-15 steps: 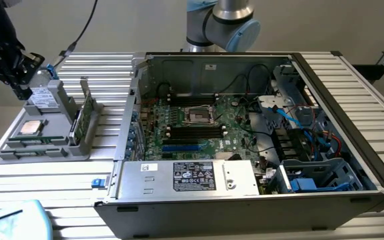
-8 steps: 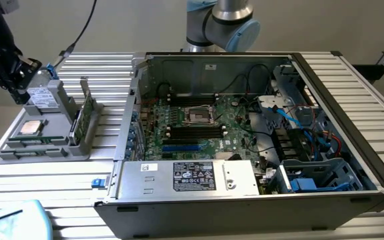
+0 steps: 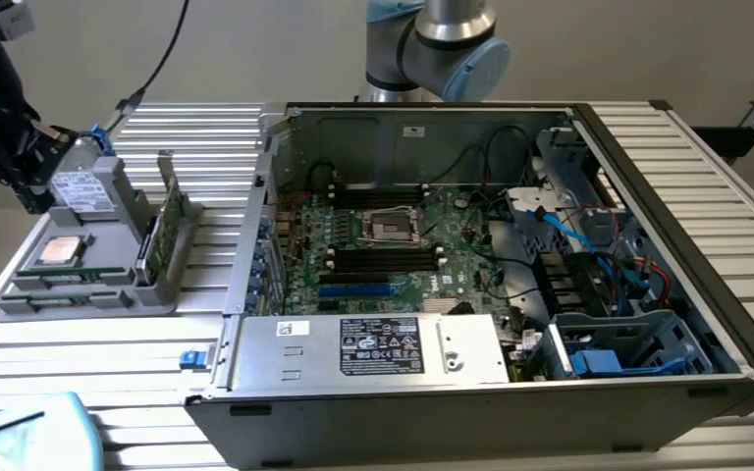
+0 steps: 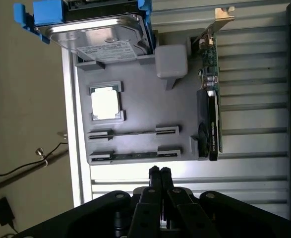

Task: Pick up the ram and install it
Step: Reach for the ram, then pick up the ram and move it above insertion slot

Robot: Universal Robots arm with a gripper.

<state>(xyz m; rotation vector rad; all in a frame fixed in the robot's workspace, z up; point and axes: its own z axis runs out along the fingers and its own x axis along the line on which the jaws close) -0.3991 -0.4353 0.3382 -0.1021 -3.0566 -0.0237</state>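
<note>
Soft even light, glare on processor

One hard drive, one processor chip, one graphics card, one tray

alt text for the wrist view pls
The gripper, shut and empty, hangs near the edge of a grey tray. The ram stands in the tray slot nearest it, with a silver processor chip, a hard drive and a graphics card beyond.
</note>
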